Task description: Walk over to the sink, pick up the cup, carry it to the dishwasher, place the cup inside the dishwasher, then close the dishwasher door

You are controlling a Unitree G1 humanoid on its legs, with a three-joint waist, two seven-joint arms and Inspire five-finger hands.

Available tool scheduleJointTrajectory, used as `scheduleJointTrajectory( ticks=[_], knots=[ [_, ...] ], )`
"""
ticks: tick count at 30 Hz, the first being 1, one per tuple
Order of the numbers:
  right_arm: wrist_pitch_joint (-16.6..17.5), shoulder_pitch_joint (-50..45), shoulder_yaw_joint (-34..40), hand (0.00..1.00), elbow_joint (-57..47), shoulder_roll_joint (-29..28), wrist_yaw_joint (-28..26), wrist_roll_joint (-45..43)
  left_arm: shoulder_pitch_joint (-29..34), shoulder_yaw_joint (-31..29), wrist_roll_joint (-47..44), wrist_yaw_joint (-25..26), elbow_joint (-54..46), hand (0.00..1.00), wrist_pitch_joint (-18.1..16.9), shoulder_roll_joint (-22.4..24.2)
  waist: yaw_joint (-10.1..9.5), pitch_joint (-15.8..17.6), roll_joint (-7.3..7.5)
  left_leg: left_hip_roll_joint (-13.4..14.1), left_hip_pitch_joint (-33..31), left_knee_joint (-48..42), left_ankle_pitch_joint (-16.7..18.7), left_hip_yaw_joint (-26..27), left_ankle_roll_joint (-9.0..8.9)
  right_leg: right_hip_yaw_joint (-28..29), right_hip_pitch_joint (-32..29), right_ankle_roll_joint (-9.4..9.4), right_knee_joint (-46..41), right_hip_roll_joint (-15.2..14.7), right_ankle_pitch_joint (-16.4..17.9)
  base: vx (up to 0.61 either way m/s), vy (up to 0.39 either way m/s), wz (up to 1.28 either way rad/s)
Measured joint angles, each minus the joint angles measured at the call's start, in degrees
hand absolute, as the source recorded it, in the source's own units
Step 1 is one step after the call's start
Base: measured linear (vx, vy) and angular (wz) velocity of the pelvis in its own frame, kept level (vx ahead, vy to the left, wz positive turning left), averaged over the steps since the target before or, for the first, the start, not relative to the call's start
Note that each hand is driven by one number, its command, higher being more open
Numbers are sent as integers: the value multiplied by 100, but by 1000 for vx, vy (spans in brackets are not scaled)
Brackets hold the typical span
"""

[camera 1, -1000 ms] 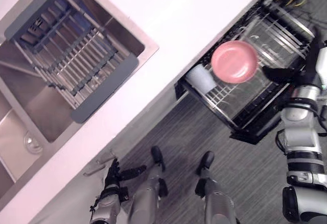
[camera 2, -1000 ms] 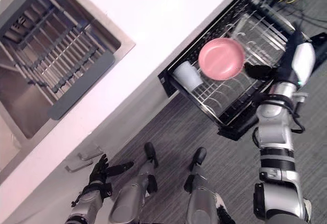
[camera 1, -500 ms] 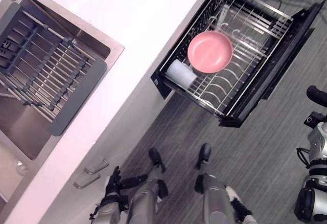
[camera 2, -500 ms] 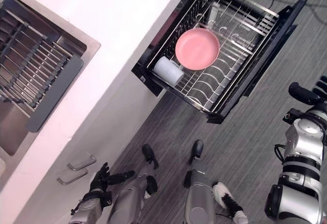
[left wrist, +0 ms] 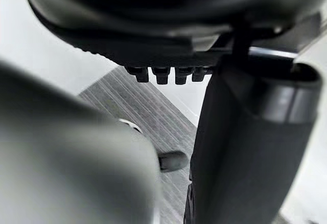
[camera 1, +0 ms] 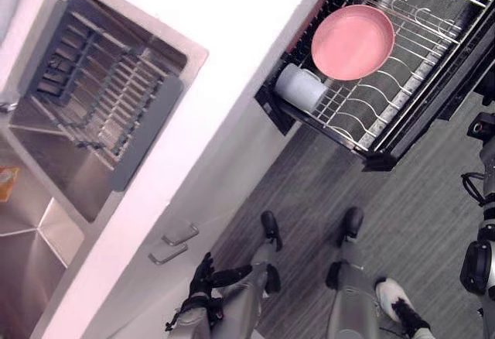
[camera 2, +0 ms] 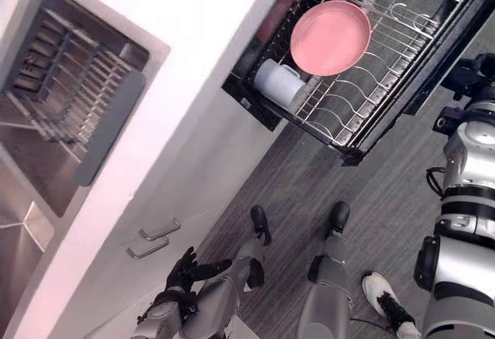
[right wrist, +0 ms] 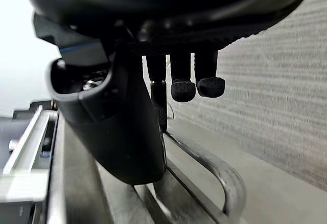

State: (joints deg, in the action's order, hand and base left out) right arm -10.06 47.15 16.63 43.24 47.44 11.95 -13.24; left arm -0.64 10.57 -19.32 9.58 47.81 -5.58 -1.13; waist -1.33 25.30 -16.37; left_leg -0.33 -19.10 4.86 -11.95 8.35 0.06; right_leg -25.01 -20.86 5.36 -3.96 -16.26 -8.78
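Note:
A white cup (camera 1: 300,88) lies on its side in the near corner of the open dishwasher drawer (camera 1: 377,155), beside a pink plate (camera 1: 353,42) standing in the wire rack. My right hand (camera 2: 466,76) hangs just outside the drawer's dark front panel, apart from the cup. In the right wrist view its fingers (right wrist: 183,88) are curled with nothing in them, above a silver bar handle (right wrist: 227,180). My left hand (camera 2: 186,269) hangs low by the cabinet front with its fingers straight and nothing in it.
The steel sink (camera 1: 46,223) is set in the white counter (camera 1: 232,14) at the left, with a grey dish rack (camera 1: 108,99) across it. Two cabinet handles (camera 1: 174,242) show below the counter. Grey striped floor lies in front of the drawer.
The camera has shifted. My right hand has left the rack by the pink plate, come outside the drawer's front panel, and curled its fingers. The left hand stays as it was.

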Motion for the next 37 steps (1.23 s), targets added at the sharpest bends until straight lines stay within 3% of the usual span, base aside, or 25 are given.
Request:
scheduleJointTrajectory(
  ticks=[1, 5, 8, 9, 12, 16, 21, 24, 26, 27, 29, 31, 33, 34, 35, 36, 37],
  knots=[
    [0, 7, -63, 0, 116, 37, 1, 61, 25, 4, -2, -39, -3, 100, -25, 15, -3, -15, -21, -29, 39, 0, -15, -102, 2, -90, 22, 15, -212, -84, 139, 26, 67, 93],
    [-1, 500, -625, 0, 918, 193, -133, 420, 316, -48, -394, -428, -75, 100, -121, -60, -17, -60, -82, -426, 362, 4, -33, -658, -7, -455, 70, 178, -1750, -899, 1038, 29, 38, 86],
    [-1, 719, -1035, 0, 1202, 184, -570, 330, 665, -183, -888, -1007, -181, 100, 17, -43, -15, -144, -193, -641, 644, 4, -43, -847, 8, -603, 344, 304, -2166, -1241, 1324, 19, -6, 52],
    [-1, 761, -1136, 100, 1268, 179, -774, 230, 816, -182, -891, -1203, -278, 100, 16, -31, -28, -203, -270, -692, 749, 4, -48, -926, 14, -690, 494, 339, -2223, -1327, 1394, 32, -21, 47],
    [69, 788, -1038, 100, 1312, -84, -1376, -508, 1050, -186, -887, -1480, -286, 100, -23, 53, -49, -303, -397, -709, 945, 4, -42, -925, 8, -802, 790, 381, -2207, -1357, 1482, 36, -36, 20],
    [260, 395, -411, 100, 1264, -453, -1458, -1061, 1051, -234, -893, -1736, -167, 100, -133, 55, -71, -315, -411, -563, 1089, 6, 51, -846, -10, -874, 1026, 376, -2021, -1159, 1488, 1, -70, -4],
    [1060, -1222, 546, 100, 776, -1373, -1868, -1879, 1026, -512, -1169, -2067, 216, 100, -282, 120, 28, -221, -289, -316, 1183, 10, 147, -600, -84, -842, 1220, 327, -1576, -802, 1342, 16, -75, -20],
    [1419, -2358, 1138, 100, 1021, -2186, -2308, -2063, 945, -960, -1355, -2274, 584, 100, -367, 204, 107, -48, -44, -81, 1188, 11, 236, -491, -208, -840, 1339, 262, -1154, -450, 1181, 46, -113, -23],
    [1534, -3107, 1750, 100, 1604, -2736, -2566, -2063, 848, -1348, -1485, -2488, 831, 100, -370, 194, 111, -25, 228, 11, 1193, 12, 273, -514, -243, -955, 1451, 245, -1021, -326, 1173, 55, -119, 6],
    [1571, -3363, 1922, 100, 1757, -2896, -2622, -2061, 840, -1461, -1503, -2527, 873, 100, -368, 192, 128, -44, 304, 12, 1223, 13, 283, -548, -243, -1022, 1527, 252, -1006, -320, 1192, 90, -101, 40],
    [1655, -4468, 2293, 100, 2166, -3571, -2728, -2061, 869, -1944, -1460, -2558, 932, 100, -389, 166, 144, -129, 684, -49, 1544, 41, 443, -632, -234, -1232, 1957, 301, -1157, -449, 1331, 93, -58, 40],
    [1636, -4957, 2317, 100, 2254, -3881, -2718, -2017, 886, -2138, -1354, -2459, 1018, 100, -448, 96, 154, -256, 890, -69, 1768, 44, 592, -623, -132, -1232, 2085, 267, -1482, -567, 1367, 88, 14, 16],
    [1507, -5479, 2234, 100, 2327, -4246, -2623, -1569, 899, -2140, -1026, -2195, 1161, 100, -467, -131, 190, -510, 1236, -47, 2164, 43, 722, -654, -40, -661, 2038, -137, -2390, -695, 1232, 119, 65, 25],
    [1470, -5585, 2230, 100, 2328, -4405, -2613, -1440, 938, -2123, -971, -2035, 1175, 100, -423, -238, 216, -694, 1354, -23, 2322, 41, 755, -780, 1, -62, 1820, -501, -2960, -627, 983, 128, 59, 41],
    [1498, -5627, 2173, 100, 2312, -4514, -2611, -1370, 912, -2119, -942, -1908, 1188, 100, -364, -313, 259, -777, 1378, 125, 2392, 35, 769, -951, 16, 405, 1723, -309, -2945, -318, 1280, 151, -16, 68],
    [1522, -5682, 1862, 100, 2249, -4600, -2617, -1283, 852, -2124, -868, -1783, 1237, 100, -302, -384, 315, -886, 1474, 281, 2418, 32, 773, -1179, 10, 834, 1792, -213, -2430, 253, 1685, 107, -71, 75],
    [1550, -5680, 1718, 100, 2201, -4647, -2624, -1228, 800, -2135, -860, -1733, 1265, 100, -256, -403, 333, -911, 1517, 335, 2424, 26, 768, -1290, 9, 978, 1830, -231, -2140, 491, 1767, 61, -77, 54]
  ],
)
